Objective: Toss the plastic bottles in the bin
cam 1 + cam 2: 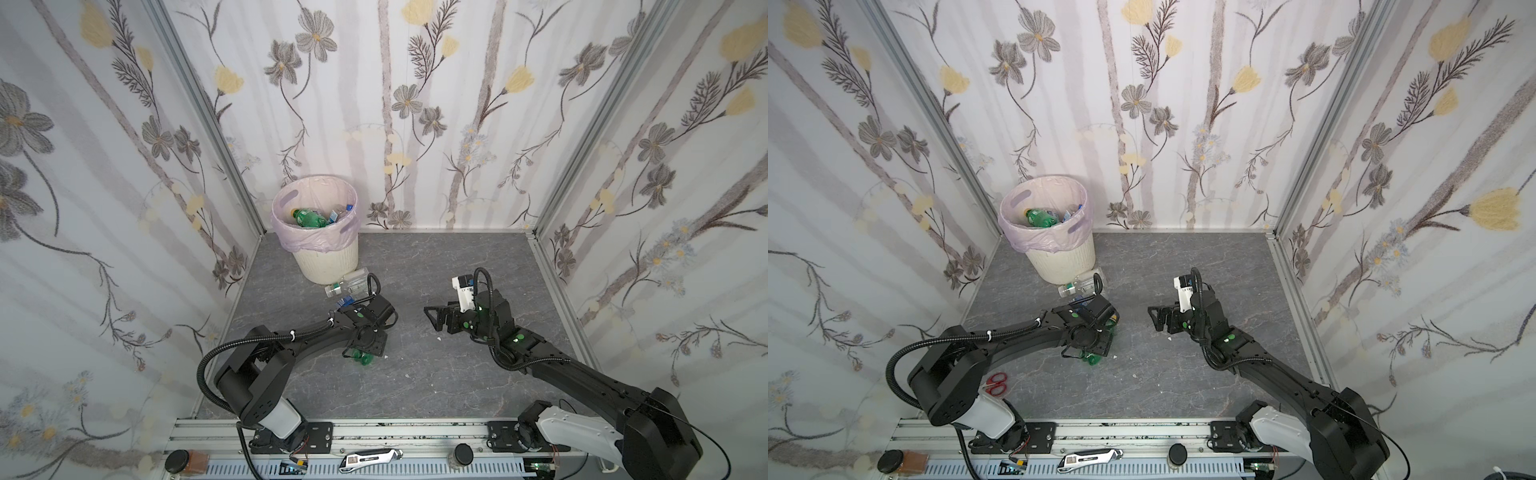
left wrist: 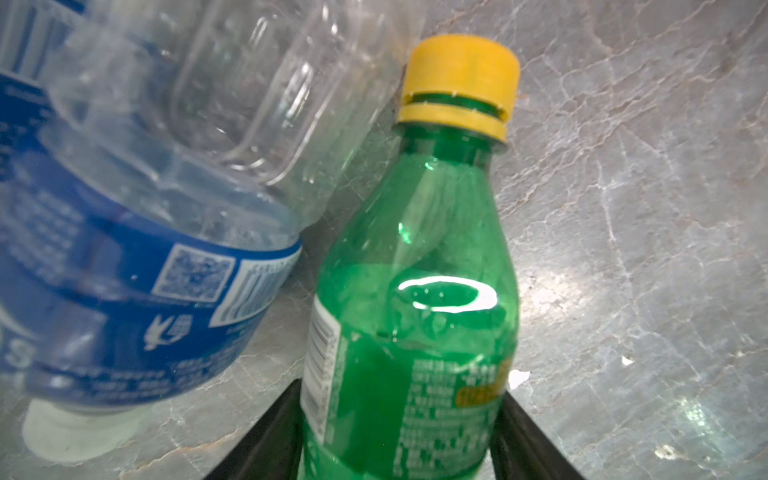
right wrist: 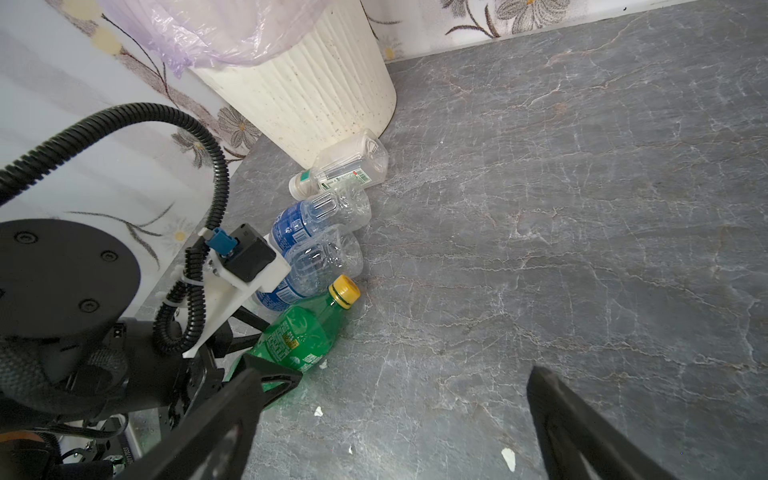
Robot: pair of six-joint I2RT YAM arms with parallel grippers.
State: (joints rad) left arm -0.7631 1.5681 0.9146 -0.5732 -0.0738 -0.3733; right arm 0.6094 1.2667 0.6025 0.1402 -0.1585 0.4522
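Between L gripper [image 2: 403, 388] fingers [image 2: 266, 440]: green bottle [image 2: 415, 291], lying on grey floor [image 2: 644, 249], yellow cap [image 2: 459, 83] beyond fingertips. Fingers close vs both sides; clamped or not, can't tell. Just beside one L finger: clear blue-label bottle [image 2: 145, 249]. Same side, farther off: 2nd blue-label bottle [image 3: 328, 208], then clear green-label bottle [image 3: 353, 166] at foot of bin [image 1: 328, 262]. R gripper [image 3: 403, 370]: fingers spread wide over floor, well apart from bottles.
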